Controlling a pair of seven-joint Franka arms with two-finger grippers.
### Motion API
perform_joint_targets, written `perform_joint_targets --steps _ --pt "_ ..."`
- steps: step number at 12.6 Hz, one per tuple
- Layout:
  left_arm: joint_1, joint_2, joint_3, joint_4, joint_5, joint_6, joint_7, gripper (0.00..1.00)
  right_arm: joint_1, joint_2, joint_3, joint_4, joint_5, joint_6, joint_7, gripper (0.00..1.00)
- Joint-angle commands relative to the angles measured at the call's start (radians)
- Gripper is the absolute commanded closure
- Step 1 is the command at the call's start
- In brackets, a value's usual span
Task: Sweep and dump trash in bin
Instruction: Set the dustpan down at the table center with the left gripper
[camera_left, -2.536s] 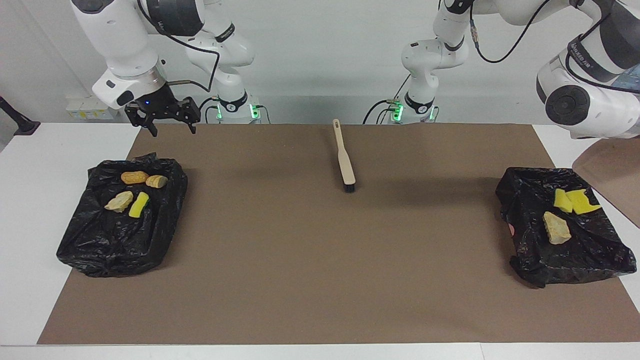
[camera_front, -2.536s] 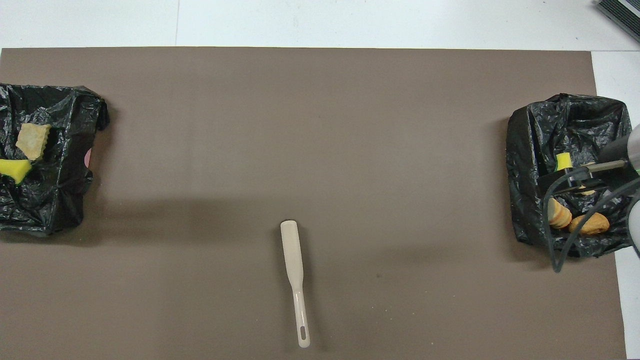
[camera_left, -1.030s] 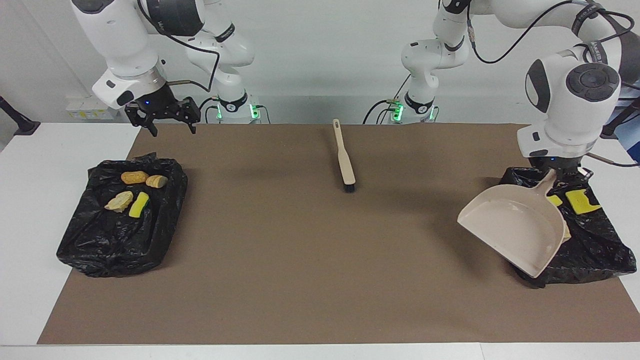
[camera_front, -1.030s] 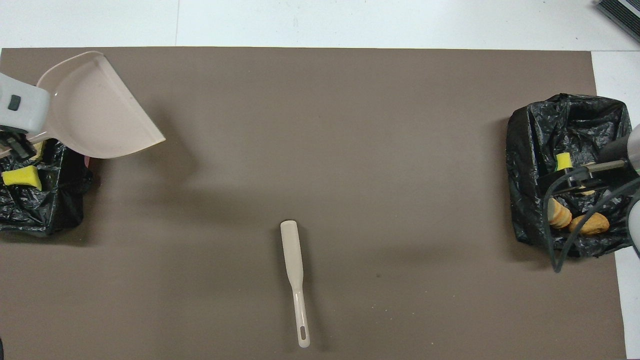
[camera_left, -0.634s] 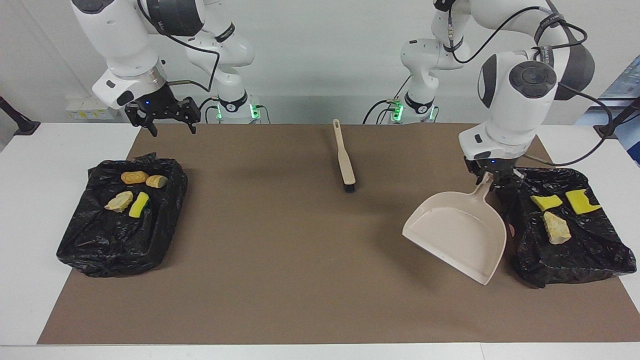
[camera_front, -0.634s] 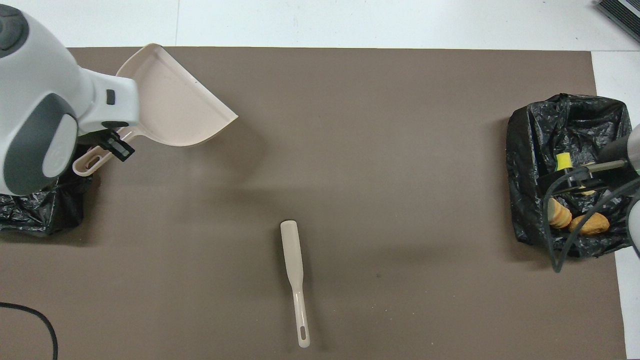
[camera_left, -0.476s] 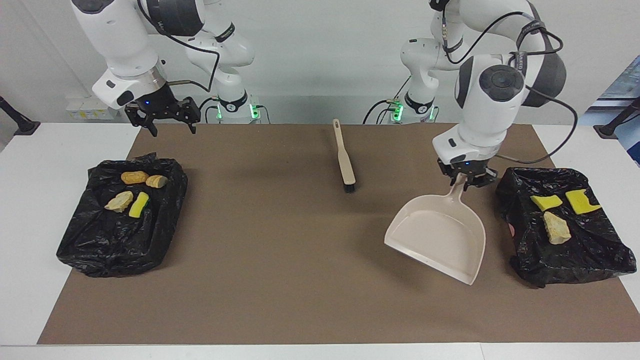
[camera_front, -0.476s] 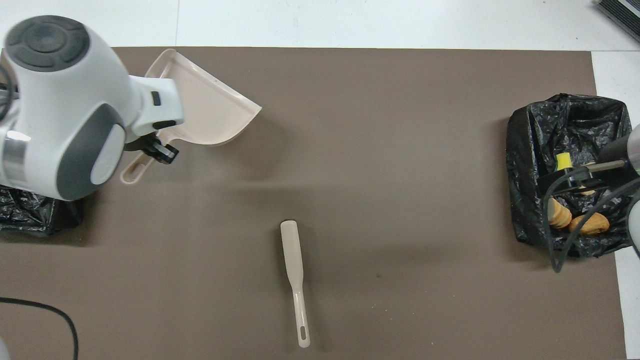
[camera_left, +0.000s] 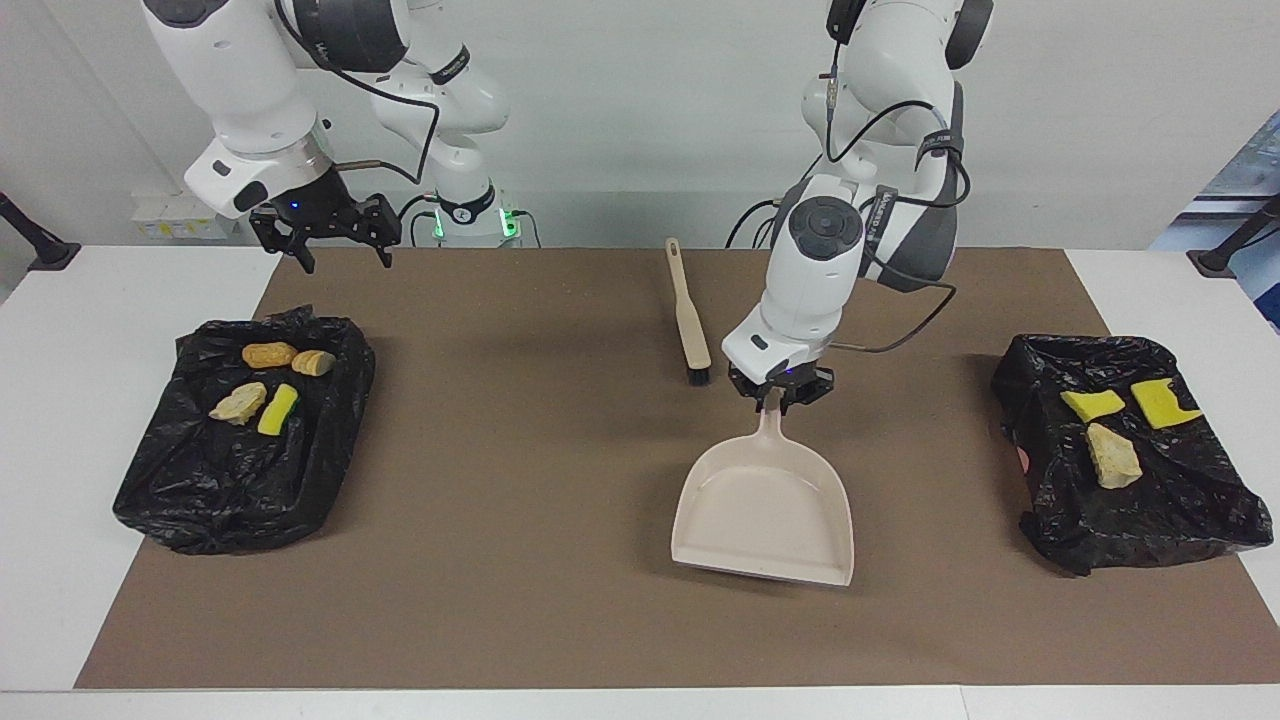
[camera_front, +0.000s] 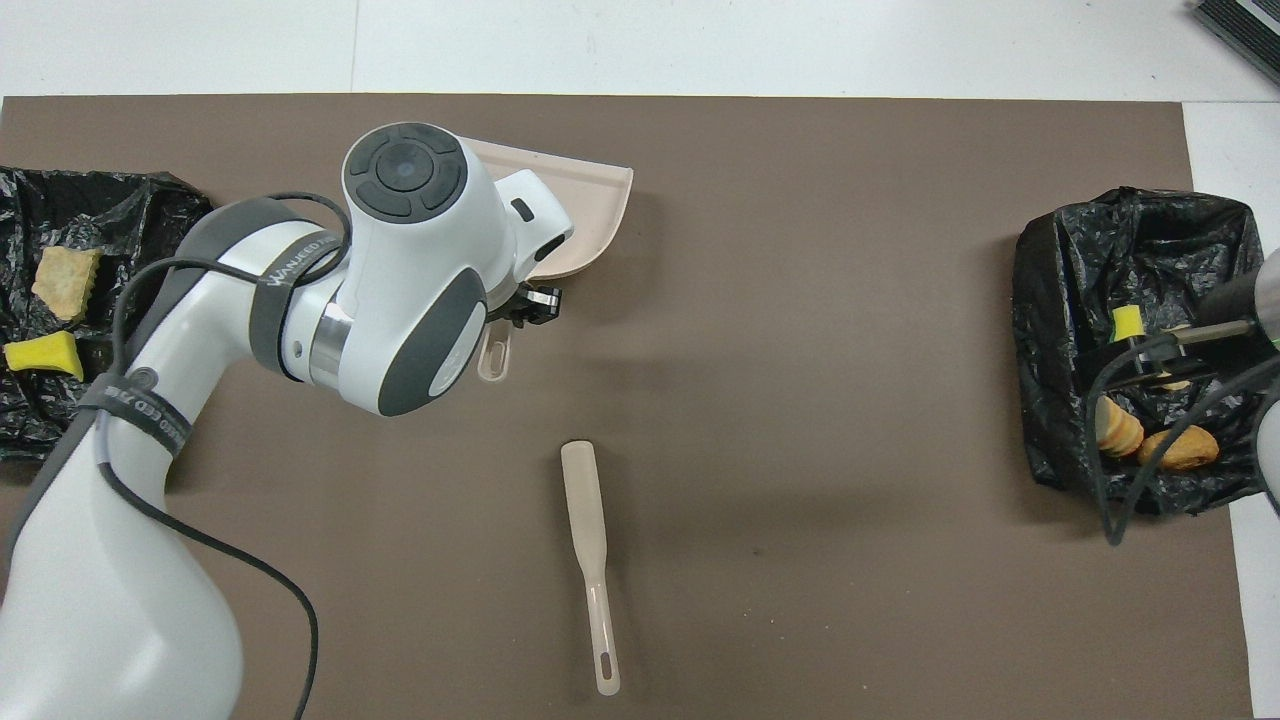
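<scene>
- My left gripper was clamped on the handle of the beige dustpan, over the middle of the brown mat. The pan's long axis ran straight away from the robots, handle toward me and open lip pointing out. Whether the lip was touching the mat, I couldn't tell.
- The brush lay just beside my left wrist, nearer to the robots than the pan. It pointed the same way, bristles outward and handle toward the bases.
- My right gripper waited with fingers spread and nothing in them, above the robot-side edge of the bin at the right arm's end.
- The trash was all in the black-bagged bins: four pieces there, three more in the other bin at the left arm's end. None was on the mat.
- My call: job nearly done, and the pan only needed setting down.
- Writing: a dark band on my left forearm carried white lettering, starting "WAN"; the rest I couldn't read.
</scene>
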Motion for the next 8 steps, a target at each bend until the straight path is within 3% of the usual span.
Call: perform_joint_targets --steps 1,7,8 --pt "-0.024 0.006 0.019 -0.017 -0.068 0.077 -0.110 1.00 -0.012 -0.025 0.006 -0.030 0.012 0.025 0.018 0.00" --pt "-0.075 0.044 0.019 -0.052 -0.062 0.136 -0.102 1.00 -0.012 -0.025 0.006 -0.032 0.012 0.025 0.018 0.00" --pt "-0.075 0.044 0.019 -0.052 -0.068 0.134 -0.099 0.88 -0.012 -0.025 0.006 -0.030 0.012 0.025 0.018 0.00"
